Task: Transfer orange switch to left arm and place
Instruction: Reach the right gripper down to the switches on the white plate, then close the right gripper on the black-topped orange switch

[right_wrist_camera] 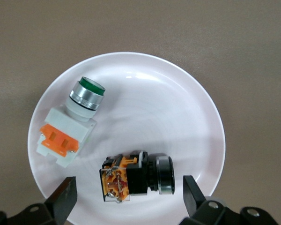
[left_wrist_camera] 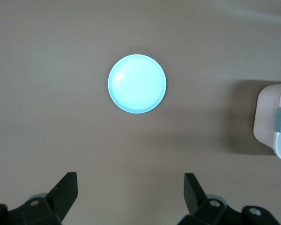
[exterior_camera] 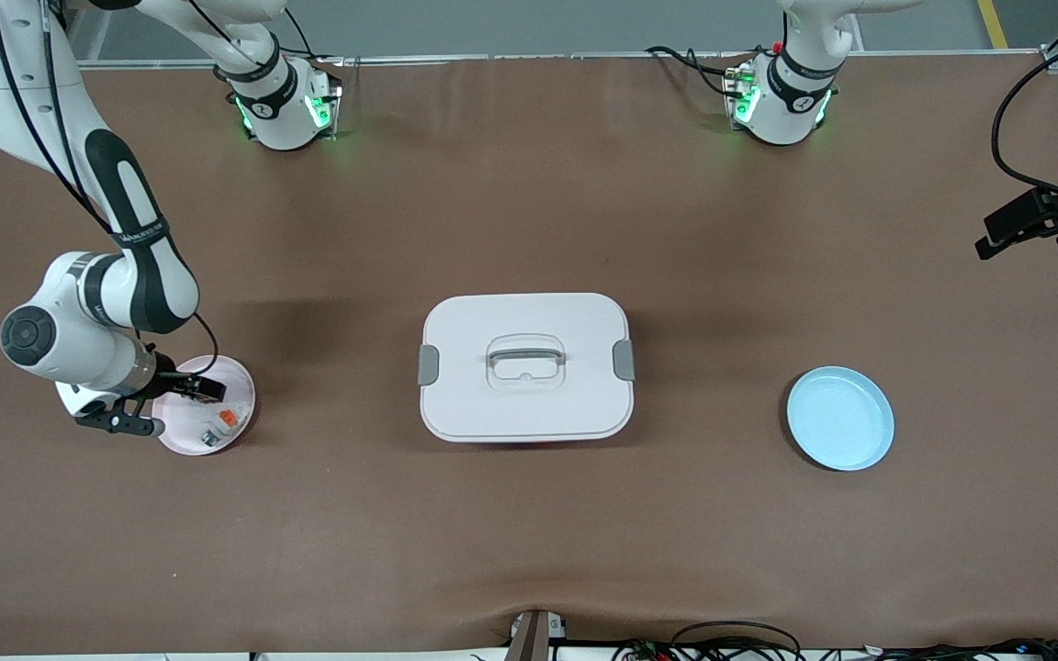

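Hovering our right gripper point(right_wrist_camera: 126, 197), jaws wide, over the orange switch point(right_wrist_camera: 136, 176) on the white plate point(right_wrist_camera: 187, 108), we judge descent and closing come next; our left gripper point(left_wrist_camera: 131, 194) waits wide over bare table near the blue plate point(left_wrist_camera: 137, 84).

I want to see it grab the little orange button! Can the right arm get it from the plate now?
Probably yes. The right gripper hangs open just over the white plate, with the orange switch lying between its fingers. Nothing covers the switch, and the green-topped switch lies apart from it.
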Robot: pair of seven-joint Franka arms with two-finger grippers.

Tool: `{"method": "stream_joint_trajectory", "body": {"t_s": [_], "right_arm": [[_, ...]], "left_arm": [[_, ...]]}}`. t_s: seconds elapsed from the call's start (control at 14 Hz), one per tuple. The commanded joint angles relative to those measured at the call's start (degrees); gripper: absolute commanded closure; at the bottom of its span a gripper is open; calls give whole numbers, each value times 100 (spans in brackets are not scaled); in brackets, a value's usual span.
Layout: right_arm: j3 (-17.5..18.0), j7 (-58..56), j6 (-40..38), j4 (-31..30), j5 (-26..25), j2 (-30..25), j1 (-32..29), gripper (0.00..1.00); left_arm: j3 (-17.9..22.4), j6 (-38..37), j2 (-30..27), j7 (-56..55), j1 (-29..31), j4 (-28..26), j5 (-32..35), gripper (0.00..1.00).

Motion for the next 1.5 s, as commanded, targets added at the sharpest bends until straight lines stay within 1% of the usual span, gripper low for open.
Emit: {"method": "stream_joint_trajectory", "body": {"t_s": [0.0,0.43,1.21,1.29,1.36,1.43], "right_arm": [[-4,-105,233,18,-88,164,-4,0],[-4,-123,225,18,-88,296,-31,0],[-4,-123,154,18,-88,296,-5,0],[-4,-158,154,18,-88,296,-4,13],[-4,-315,146,18,-88,296,-22,33],[5,-465,128,27,-79,296,-57,55]], "left_arm": [[-5,-107,39,48,16,113,83,0],[-5,-107,39,48,16,113,83,0],[13,-107,39,48,16,113,83,0],[13,-107,48,48,16,113,83,0],[13,-98,48,48,16,113,83,0],[13,-98,39,48,16,113,83,0]]}}
